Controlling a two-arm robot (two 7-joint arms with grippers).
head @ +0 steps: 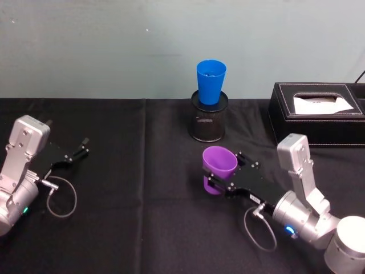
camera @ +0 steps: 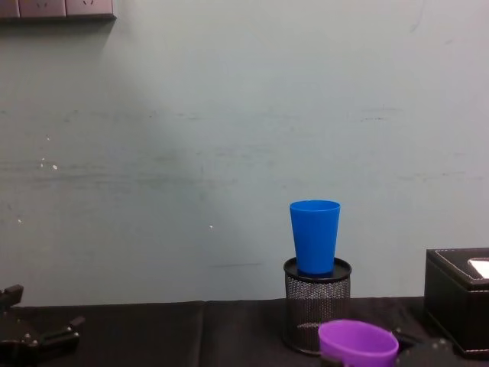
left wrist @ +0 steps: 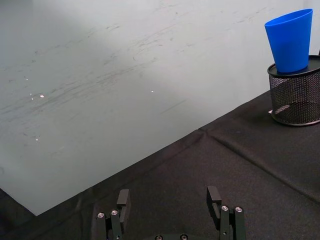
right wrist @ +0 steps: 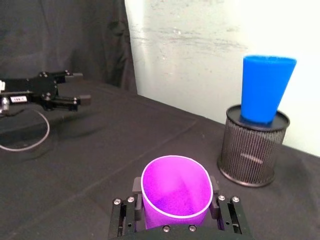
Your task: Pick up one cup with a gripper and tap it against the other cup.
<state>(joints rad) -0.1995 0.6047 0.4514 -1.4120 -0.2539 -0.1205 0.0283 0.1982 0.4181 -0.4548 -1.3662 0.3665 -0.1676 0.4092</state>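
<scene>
Right gripper point(head: 223, 171) clamps purple cup point(head: 219, 160) between its fingers.

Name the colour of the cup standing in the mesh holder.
Blue cup; right wrist view shows it best.

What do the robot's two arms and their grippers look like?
Both arms are silver-grey, with boxy rounded segments: the left arm and the right arm. Each ends in a flat black gripper with two long fingers: the left gripper, the right gripper. A thin grey cable loops at each wrist. The right arm has a small blue light; the left gripper bears a white label.
</scene>
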